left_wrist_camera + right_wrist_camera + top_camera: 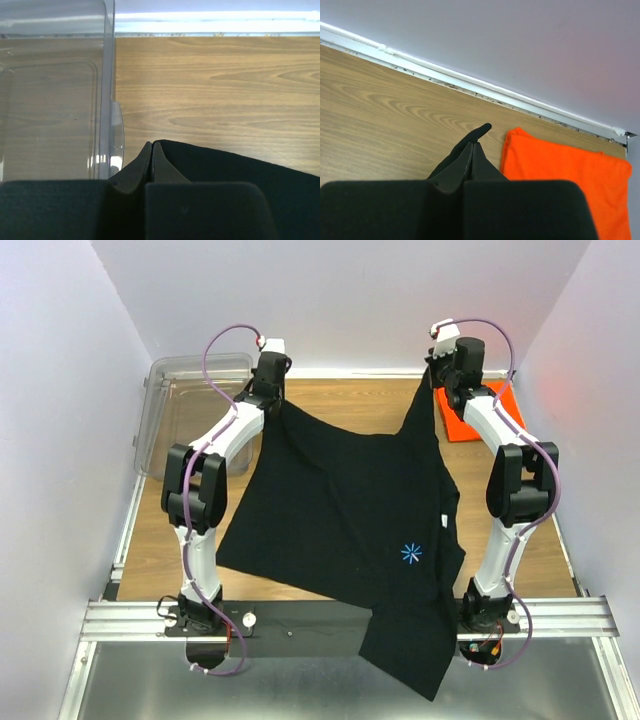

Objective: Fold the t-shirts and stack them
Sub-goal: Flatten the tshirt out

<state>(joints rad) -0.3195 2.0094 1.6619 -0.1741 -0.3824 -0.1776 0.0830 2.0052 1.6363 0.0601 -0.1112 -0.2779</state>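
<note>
The black t-shirt (350, 510) with a small blue starburst logo (411, 553) hangs stretched between both arms over the wooden table, its lower end draped past the front rail. My left gripper (272, 400) is shut on the shirt's far left corner; in the left wrist view the gripper (151, 145) pinches black cloth (235, 172). My right gripper (432, 390) is shut on the far right corner; black fabric (479, 133) pokes past the gripper (472, 145). The orange t-shirt (565, 175) lies flat at the back right (462, 425).
A clear plastic bin (190, 405) stands at the back left, close beside my left gripper; its wall (107, 90) fills the left of that wrist view. White walls enclose the table (340, 405) on three sides. A metal rail (330, 615) runs along the front.
</note>
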